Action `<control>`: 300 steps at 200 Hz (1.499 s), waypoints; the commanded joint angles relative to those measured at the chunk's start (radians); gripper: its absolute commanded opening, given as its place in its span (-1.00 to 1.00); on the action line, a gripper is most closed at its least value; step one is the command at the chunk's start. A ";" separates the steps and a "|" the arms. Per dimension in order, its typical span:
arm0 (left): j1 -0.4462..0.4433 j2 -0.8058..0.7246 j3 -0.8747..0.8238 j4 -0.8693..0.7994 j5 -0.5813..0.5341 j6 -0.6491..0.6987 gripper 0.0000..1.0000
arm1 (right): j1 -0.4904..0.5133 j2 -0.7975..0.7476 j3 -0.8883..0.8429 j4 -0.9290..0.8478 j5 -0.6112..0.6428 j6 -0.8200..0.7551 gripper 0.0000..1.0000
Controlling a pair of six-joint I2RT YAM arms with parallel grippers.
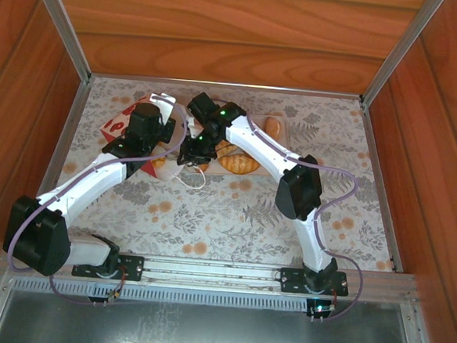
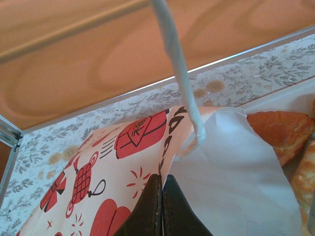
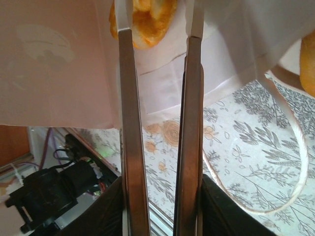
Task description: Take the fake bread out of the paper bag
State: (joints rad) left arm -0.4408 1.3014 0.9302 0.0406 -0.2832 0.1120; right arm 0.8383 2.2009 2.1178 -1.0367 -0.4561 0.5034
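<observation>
The left claw was clamped shut on the rim of the white paper bag with red prints, which sat on the floral surface. The right claw was in the bag's mouth, its fingers narrowly apart around a glossy yellow-orange bun. Whether they pinched the bun could not be told. A golden-brown croissant lay just beside the bag.

Left gripper sits low in the view, dark jaws pressed tight together on the rim of the paper bag, with the red-printed outer face on one side of them and the plain white inner face on the other. A white string handle climbs straight up from that rim. Just past the white flap, golden-brown fake bread lies on a pale tray on the flowered table, whose far edge meets a wooden wall.
</observation>
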 commanded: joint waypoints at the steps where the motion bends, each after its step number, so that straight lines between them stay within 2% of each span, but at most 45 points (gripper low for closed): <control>1: 0.001 -0.010 0.017 0.018 0.012 0.003 -1.00 | -0.005 0.021 0.028 0.071 -0.095 0.012 -0.27; 90: 0.001 -0.031 0.013 0.018 0.015 -0.004 -1.00 | -0.007 0.114 0.106 0.040 -0.093 0.024 -0.22; 114: 0.000 -0.030 0.012 0.018 0.013 -0.006 -1.00 | -0.008 0.132 0.133 0.025 -0.088 0.018 -0.41; 130: 0.001 -0.029 0.009 0.018 0.008 -0.006 -1.00 | -0.008 0.130 0.140 0.019 -0.071 0.012 -0.74; 170: 0.000 -0.024 0.002 0.018 -0.029 -0.003 -1.00 | -0.008 0.073 0.131 0.013 -0.005 -0.016 -0.99; 221: 0.002 -0.029 -0.019 0.018 -0.060 0.010 -1.00 | -0.008 -0.070 0.030 0.084 0.043 -0.023 -1.00; 300: 0.032 -0.053 -0.035 0.017 -0.080 0.003 -1.00 | -0.010 -0.169 -0.048 0.059 0.106 -0.054 -1.00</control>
State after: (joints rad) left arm -0.4240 1.2762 0.9142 0.0383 -0.3443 0.1162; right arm 0.8307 2.0796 2.0998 -0.9874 -0.3656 0.4789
